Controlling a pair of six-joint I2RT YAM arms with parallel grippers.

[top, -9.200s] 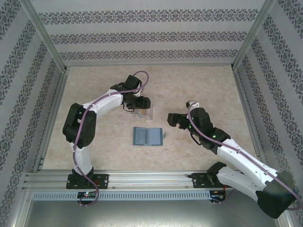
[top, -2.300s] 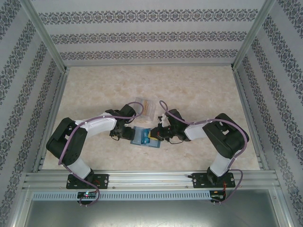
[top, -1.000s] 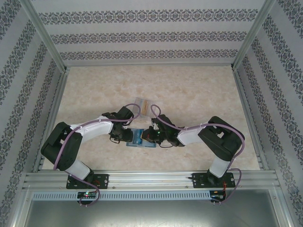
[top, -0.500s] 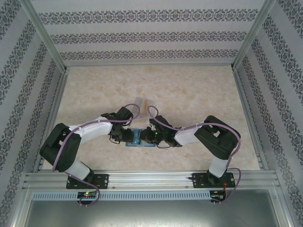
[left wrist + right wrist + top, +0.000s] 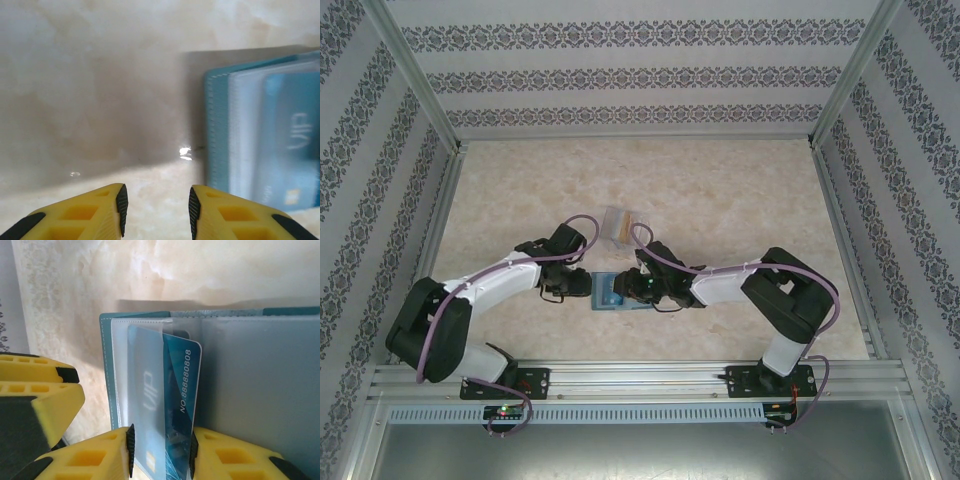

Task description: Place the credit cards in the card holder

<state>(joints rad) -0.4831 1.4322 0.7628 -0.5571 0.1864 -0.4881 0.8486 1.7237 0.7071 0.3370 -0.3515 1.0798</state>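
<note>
The teal card holder (image 5: 608, 292) lies open on the table between both grippers. A blue credit card (image 5: 180, 385) marked VIP sits partly inside its clear left pocket, tilted, with one long edge outside. My right gripper (image 5: 161, 450) is open and hovers over the card's near end, one finger to each side, gripping nothing. My left gripper (image 5: 156, 205) is open just left of the card holder (image 5: 217, 135), with bare table between its fingers. Its yellow fingers (image 5: 40, 400) also appear beside the holder's left edge (image 5: 106, 370). From above, the left gripper (image 5: 582, 287) and right gripper (image 5: 632, 290) flank the holder.
A clear plastic case (image 5: 620, 222) with something orange-tan inside stands just behind the card holder. Patterned walls with metal posts enclose the table on three sides. The metal rail (image 5: 640, 378) carrying the arm bases runs along the near edge.
My right gripper has gone from wide open to partly open over the blue card, which stays in the pocket. My left gripper has drawn back a little to the left.
</note>
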